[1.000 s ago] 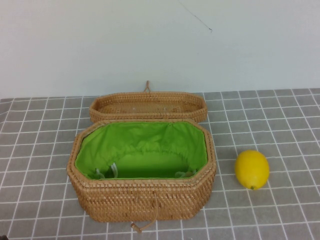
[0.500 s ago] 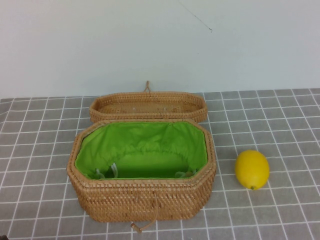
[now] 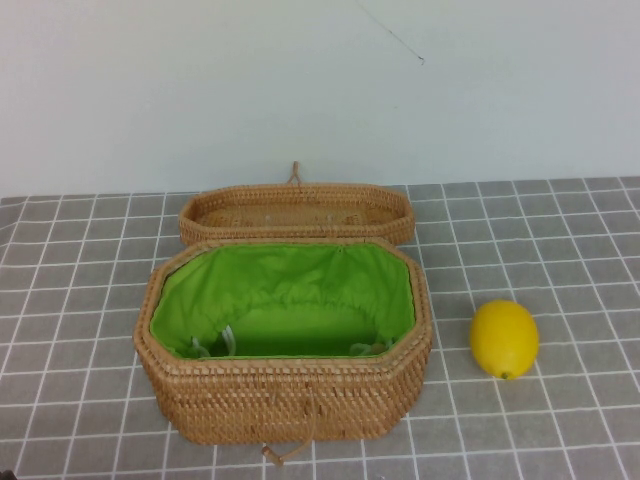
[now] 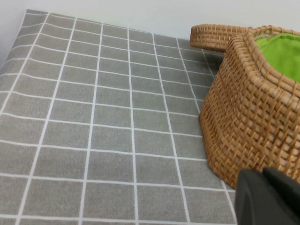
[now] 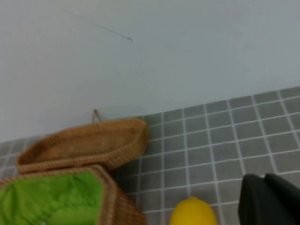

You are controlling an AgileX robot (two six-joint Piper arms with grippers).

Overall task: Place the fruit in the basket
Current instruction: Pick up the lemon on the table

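The yellow lemon [image 3: 504,338] lies on the grey gridded cloth, to the right of the basket [image 3: 285,395] and apart from it. The basket is open, its green lining [image 3: 285,290] showing, with nothing but lining visible inside. Neither gripper shows in the high view. My left gripper [image 4: 263,172] is held well above the cloth, its dark fingers pressed together and empty. My right gripper [image 5: 264,177] hangs above the cloth to the right of the lemon [image 5: 193,213], fingers together and empty.
The shallow wicker lid [image 3: 297,212] lies right behind the basket, also in the right wrist view [image 5: 84,145]. A white wall [image 3: 320,90] closes off the back. Bare gridded cloth [image 4: 93,117] stretches left of the basket and around the lemon.
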